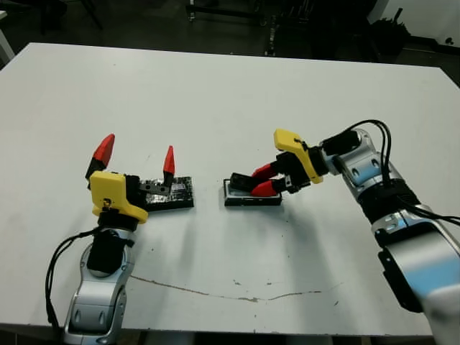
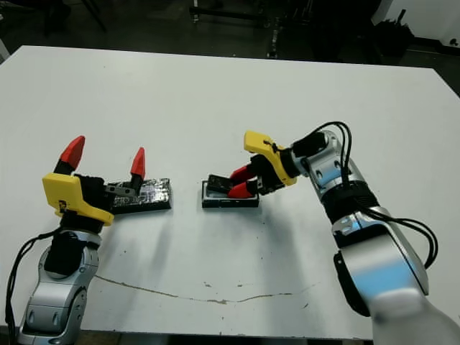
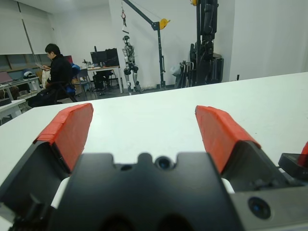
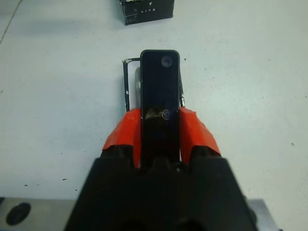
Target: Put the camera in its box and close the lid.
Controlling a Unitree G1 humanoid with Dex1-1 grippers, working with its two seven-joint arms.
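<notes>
The right gripper [image 4: 160,132] clamps the camera [image 4: 160,91] over the box [image 1: 248,195]. The left gripper [image 1: 136,154], fingers spread, hovers by the lid [image 1: 171,192].

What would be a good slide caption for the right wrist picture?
The right hand grips the black camera between its red fingers, holding it over the open box on the white table.

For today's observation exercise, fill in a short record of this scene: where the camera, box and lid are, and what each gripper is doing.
camera: held between the right gripper's fingers, over the box
box: on the white table, mid-front, lid off
lid: flat on the table, to the box's left, apart from it
right gripper: shut on the camera
left gripper: open, empty, fingers up, beside the lid
</notes>
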